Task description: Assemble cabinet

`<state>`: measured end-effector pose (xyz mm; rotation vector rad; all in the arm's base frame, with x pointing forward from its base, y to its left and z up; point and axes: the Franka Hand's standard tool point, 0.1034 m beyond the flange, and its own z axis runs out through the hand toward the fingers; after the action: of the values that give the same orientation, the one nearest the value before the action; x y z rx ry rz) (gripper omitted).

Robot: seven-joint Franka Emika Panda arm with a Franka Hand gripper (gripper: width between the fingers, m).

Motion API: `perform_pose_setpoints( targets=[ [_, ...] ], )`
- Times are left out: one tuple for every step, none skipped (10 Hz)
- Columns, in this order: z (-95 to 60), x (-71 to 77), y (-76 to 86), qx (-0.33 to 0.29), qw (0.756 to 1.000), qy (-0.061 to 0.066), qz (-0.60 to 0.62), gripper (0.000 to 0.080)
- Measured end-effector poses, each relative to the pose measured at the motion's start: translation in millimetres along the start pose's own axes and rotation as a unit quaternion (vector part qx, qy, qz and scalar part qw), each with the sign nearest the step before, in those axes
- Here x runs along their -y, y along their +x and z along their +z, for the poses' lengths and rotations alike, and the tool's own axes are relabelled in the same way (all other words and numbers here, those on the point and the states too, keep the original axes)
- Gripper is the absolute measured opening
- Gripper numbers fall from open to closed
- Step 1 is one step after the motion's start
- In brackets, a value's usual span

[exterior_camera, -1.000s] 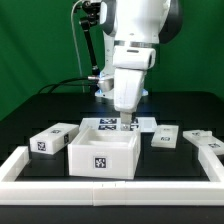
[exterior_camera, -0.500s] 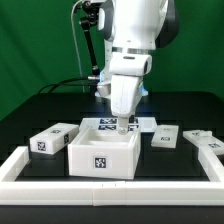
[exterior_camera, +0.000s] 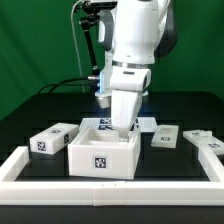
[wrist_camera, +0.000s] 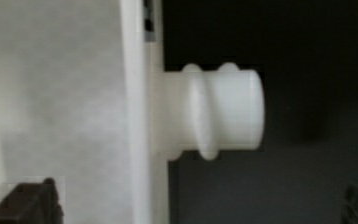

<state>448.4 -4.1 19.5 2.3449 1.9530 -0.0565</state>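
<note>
We found the gripper (exterior_camera: 124, 124) with its jaws spread to full width and the cabinet's far wall between them. The cabinet's square shell (exterior_camera: 102, 152) stood on the table (exterior_camera: 35, 118), near the middle of the exterior view. It lay directly beneath the gripper, which hung over the shell's far wall. In the wrist view a white panel (wrist_camera: 60, 100) carried a ribbed round peg (wrist_camera: 211, 110) that projected from it at a right angle. We judged that the peg's long axis ran roughly along the jaws' opening line, but the wall could be grasped without realignment.
</note>
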Motion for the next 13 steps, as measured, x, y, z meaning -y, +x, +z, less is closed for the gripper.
perform_pose_setpoints(
  targets=[
    [5.3,3.1,-0.2,0.001,1.0,0.004,-0.001,0.0798],
    [7.0,4.1,-0.7,0.001,1.0,0.006,0.0,0.0798],
    [7.0,4.0,-0.7,0.001,1.0,0.006,0.0,0.0667],
    [7.0,4.2,-0.7,0.001,1.0,0.006,0.0,0.0667],
    [7.1,4.3,-0.7,0.001,1.0,0.006,0.0,0.0528],
    [7.2,4.3,-0.8,0.002,1.0,0.006,0.0,0.0387],
    [7.2,4.3,-0.8,0.002,1.0,0.006,0.0,0.0251],
    [7.2,4.3,-0.9,0.002,1.0,0.006,0.0,0.0251],
    [7.2,4.3,-0.9,0.002,1.0,0.006,0.0,0.0078],
    [7.3,4.3,-1.0,0.002,1.0,0.006,0.0,0.0035],
    [7.3,4.4,-1.2,0.002,1.0,0.007,0.0,0.0035],
    [7.3,4.4,-1.3,0.002,1.0,0.007,0.0,0.0035],
    [7.3,4.4,-1.3,0.002,1.0,0.007,0.0,0.0035]
  ],
)
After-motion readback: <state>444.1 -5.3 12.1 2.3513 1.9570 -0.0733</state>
